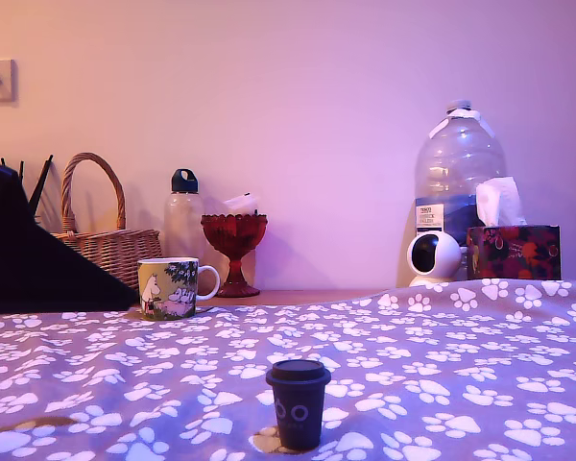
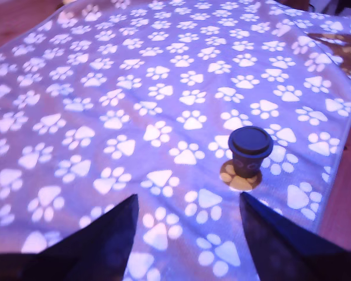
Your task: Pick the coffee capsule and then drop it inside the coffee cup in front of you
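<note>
item: coffee capsule (image 2: 250, 151), upright on paw-print cloth (image 2: 134, 88), right of centre in my wrist frame, ahead of gripper (image 2: 190, 219). gripper part open, empty. coffee cup (image 1: 169, 286) centre-left, exterior frame.

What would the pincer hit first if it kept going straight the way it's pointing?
Probably the blanket: the open pincer points down at bare paw-print cloth. The capsule stands just off that line, ahead of one finger. Depth is hard to judge.

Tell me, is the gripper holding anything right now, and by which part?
Nothing. The gripper is open and empty; the coffee capsule stands untouched on the blanket ahead.
</note>
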Motion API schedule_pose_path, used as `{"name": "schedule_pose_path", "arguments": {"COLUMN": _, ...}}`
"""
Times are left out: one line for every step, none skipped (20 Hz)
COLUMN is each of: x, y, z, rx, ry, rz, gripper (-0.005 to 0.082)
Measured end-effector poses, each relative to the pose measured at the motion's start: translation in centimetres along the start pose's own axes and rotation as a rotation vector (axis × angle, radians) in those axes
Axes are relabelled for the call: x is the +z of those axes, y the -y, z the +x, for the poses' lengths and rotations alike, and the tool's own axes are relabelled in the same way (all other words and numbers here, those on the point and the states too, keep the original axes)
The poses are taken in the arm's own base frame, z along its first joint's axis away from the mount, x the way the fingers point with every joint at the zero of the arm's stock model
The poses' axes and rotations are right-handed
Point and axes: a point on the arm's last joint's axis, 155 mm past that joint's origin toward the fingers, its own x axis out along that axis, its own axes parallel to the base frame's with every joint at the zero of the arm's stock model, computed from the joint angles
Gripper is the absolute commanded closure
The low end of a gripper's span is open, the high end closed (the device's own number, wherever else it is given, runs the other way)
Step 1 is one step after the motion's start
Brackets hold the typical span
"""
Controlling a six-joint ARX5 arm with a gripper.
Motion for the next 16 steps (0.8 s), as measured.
{"name": "schedule_pose_path", "arguments": {"x": 0.0, "y": -0.1, "z": 0.1, "rx": 0.005, "ry": 0.002, "rz": 0.001, "gripper": 0.0222}}
{"name": "schedule_pose_path", "arguments": {"x": -0.2, "y": -0.2, "z": 0.4, "rx": 0.007, "ry": -0.009, "rz": -0.001, "gripper": 0.0218}}
{"name": "schedule_pose_path", "arguments": {"x": -0.6, "y": -0.3, "z": 0.6, "rx": 0.005, "ry": -0.027, "rz": 0.001, "gripper": 0.0218}}
{"name": "schedule_pose_path", "arguments": {"x": -0.9, "y": -0.4, "z": 0.9, "rx": 0.004, "ry": -0.044, "rz": 0.006, "gripper": 0.0218}}
{"name": "schedule_pose_path", "arguments": {"x": -1.1, "y": -0.5, "z": 1.1, "rx": 0.004, "ry": -0.057, "rz": 0.007, "gripper": 0.0218}}
{"name": "schedule_pose_path", "arguments": {"x": -1.1, "y": -0.5, "z": 1.3, "rx": 0.000, "ry": -0.065, "rz": 0.018, "gripper": 0.0219}}
{"name": "schedule_pose_path", "arguments": {"x": -1.0, "y": -0.3, "z": 1.6, "rx": -0.012, "ry": -0.069, "rz": 0.039, "gripper": 0.0219}}
{"name": "schedule_pose_path", "arguments": {"x": -0.7, "y": 0.0, "z": 1.9, "rx": -0.034, "ry": -0.069, "rz": 0.065, "gripper": 0.0221}}
{"name": "schedule_pose_path", "arguments": {"x": -0.4, "y": 0.4, "z": 2.2, "rx": -0.055, "ry": -0.071, "rz": 0.078, "gripper": 0.0222}}
{"name": "schedule_pose_path", "arguments": {"x": -0.1, "y": 0.8, "z": 2.5, "rx": -0.081, "ry": -0.070, "rz": 0.089, "gripper": 0.0235}}
{"name": "schedule_pose_path", "arguments": {"x": 0.2, "y": 1.1, "z": 2.8, "rx": -0.111, "ry": -0.067, "rz": 0.093, "gripper": 0.0244}}
{"name": "schedule_pose_path", "arguments": {"x": 0.3, "y": 1.4, "z": 3.1, "rx": -0.137, "ry": -0.076, "rz": 0.089, "gripper": 0.0252}}
{"name": "schedule_pose_path", "arguments": {"x": 0.1, "y": 1.6, "z": 3.5, "rx": -0.156, "ry": -0.094, "rz": 0.089, "gripper": 0.0253}}
{"name": "schedule_pose_path", "arguments": {"x": -0.3, "y": 1.8, "z": 3.9, "rx": -0.175, "ry": -0.120, "rz": 0.085, "gripper": 0.0253}}
{"name": "schedule_pose_path", "arguments": {"x": -0.7, "y": 1.9, "z": 4.3, "rx": -0.190, "ry": -0.145, "rz": 0.080, "gripper": 0.0253}}
{"name": "schedule_pose_path", "arguments": {"x": -1.2, "y": 2.1, "z": 4.6, "rx": -0.207, "ry": -0.171, "rz": 0.075, "gripper": 0.0253}}
